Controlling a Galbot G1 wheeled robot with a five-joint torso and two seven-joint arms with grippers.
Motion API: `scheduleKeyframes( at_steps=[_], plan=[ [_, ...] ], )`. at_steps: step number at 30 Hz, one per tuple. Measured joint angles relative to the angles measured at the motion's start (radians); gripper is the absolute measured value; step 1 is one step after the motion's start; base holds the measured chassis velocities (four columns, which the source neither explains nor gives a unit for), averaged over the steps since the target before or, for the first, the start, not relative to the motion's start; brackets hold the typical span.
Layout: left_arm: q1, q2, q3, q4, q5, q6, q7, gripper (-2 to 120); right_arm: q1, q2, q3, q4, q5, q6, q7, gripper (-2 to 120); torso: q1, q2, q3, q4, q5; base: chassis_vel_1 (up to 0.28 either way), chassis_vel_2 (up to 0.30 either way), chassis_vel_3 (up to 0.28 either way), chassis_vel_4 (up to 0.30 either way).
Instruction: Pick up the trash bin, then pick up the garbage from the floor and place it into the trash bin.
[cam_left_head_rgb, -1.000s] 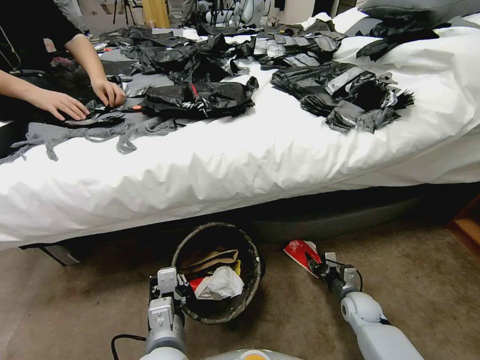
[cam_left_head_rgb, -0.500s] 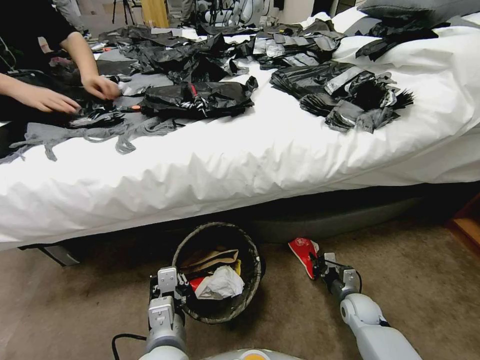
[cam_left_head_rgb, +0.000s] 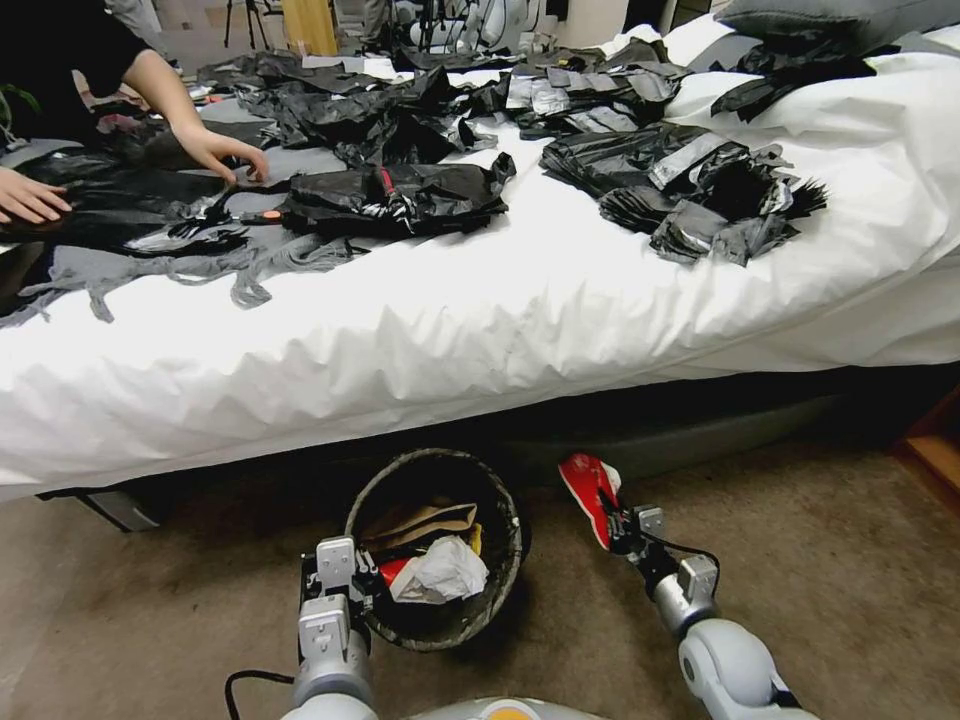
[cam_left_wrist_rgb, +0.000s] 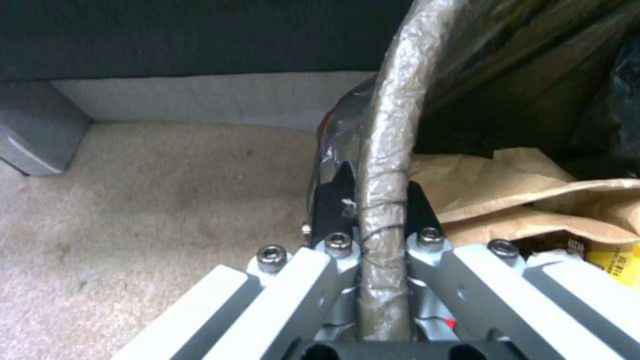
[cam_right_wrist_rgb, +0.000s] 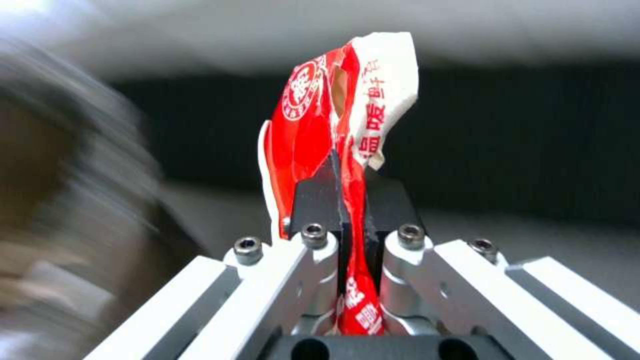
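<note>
Now the right gripper (cam_left_head_rgb: 612, 528) is clenched on a red-and-white wrapper (cam_left_head_rgb: 587, 487), held above the carpet (cam_left_head_rgb: 820, 560) just beside the trash bin (cam_left_head_rgb: 505, 497). Meanwhile the left gripper (cam_left_head_rgb: 352, 590) pinches the bin's lined rim (paper bag (cam_left_head_rgb: 425, 520) and tissue (cam_left_head_rgb: 442, 568) inside).

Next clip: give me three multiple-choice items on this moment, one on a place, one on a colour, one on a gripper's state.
1. Where is the trash bin?
A. on the bed
B. above the floor by the bed
C. on a chair

2. What colours is the wrapper in the right gripper?
A. red and white
B. blue
C. green

3. What is the left gripper doing?
A. hanging open
B. holding tissue
C. clamped on the bin's rim

Key: B, the bin is held above the carpet; A, red with white print; C, fingers flank the rim.
</note>
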Motion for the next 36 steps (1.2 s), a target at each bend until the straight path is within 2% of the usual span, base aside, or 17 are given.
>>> scheduleKeyframes(
  at_steps=[1, 2, 3, 6, 14, 18, 24, 30, 36],
  plan=[
    [-0.001, 0.001, -0.003, 0.004, 0.0, 0.0, -0.001, 0, -0.041, -0.005, 0.003, 0.076, 0.026, 0.134, -0.15, 0, 0.0, 0.0, 0.0, 0.0003, 0.0005, 0.0, 0.0, 0.0, 0.0],
    [0.001, 0.002, -0.003, 0.005, 0.0, 0.0, -0.001, 0, -0.089, -0.015, 0.002, 0.173, 0.087, 0.203, -0.306, 0, 0.0, 0.0, 0.0, 0.0002, 0.0, 0.0, 0.0, 0.0, 0.0],
    [0.001, 0.002, -0.003, 0.005, 0.0, 0.0, -0.001, 0, -0.089, -0.015, 0.002, 0.173, 0.087, 0.203, -0.306, 0, 0.0, 0.0, 0.0, 0.0002, 0.0, 0.0, 0.0, 0.0, 0.0],
    [0.001, 0.002, -0.002, 0.007, 0.0, 0.0, -0.001, 0, -0.135, -0.026, -0.01, 0.29, 0.135, 0.229, -0.43, 0, 0.0, 0.0, 0.0, 0.0, 0.0002, 0.0, 0.0, 0.0, 0.0],
    [-0.001, 0.002, 0.001, 0.009, 0.0, -0.001, -0.002, 0, -0.183, -0.057, -0.06, 0.437, 0.149, 0.213, -0.474, 0, 0.0, 0.0, 0.0, 0.0001, 0.0002, 0.0, 0.0, 0.0, 0.0],
    [-0.001, 0.003, 0.003, 0.009, 0.0, -0.001, -0.003, 0, -0.182, -0.06, -0.079, 0.44, 0.137, 0.202, -0.476, 0, 0.0, 0.0, 0.0, 0.0, 0.0002, 0.0, 0.0, 0.0, 0.0],
    [0.0, 0.004, 0.012, 0.004, 0.0, -0.001, -0.003, 0, -0.127, -0.05, -0.121, 0.346, 0.09, 0.185, -0.43, 0, 0.0, 0.0, 0.0, 0.0, 0.0002, 0.0, 0.0, 0.0, 0.0],
    [0.009, 0.004, 0.023, -0.001, 0.008, -0.001, -0.003, 0, -0.022, -0.025, -0.18, 0.249, 0.078, 0.106, -0.372, 0, 0.0, 0.0, 0.0, 0.0003, 0.0002, 0.0, 0.0, 0.0, 0.0],
    [0.017, 0.002, 0.025, -0.012, 0.012, -0.002, -0.002, 0, 0.026, -0.01, -0.221, 0.154, 0.048, 0.099, -0.354, 0, 0.0, 0.0, 0.0, 0.0001, 0.0002, 0.0, 0.0, 0.0, 0.0]
  ],
)
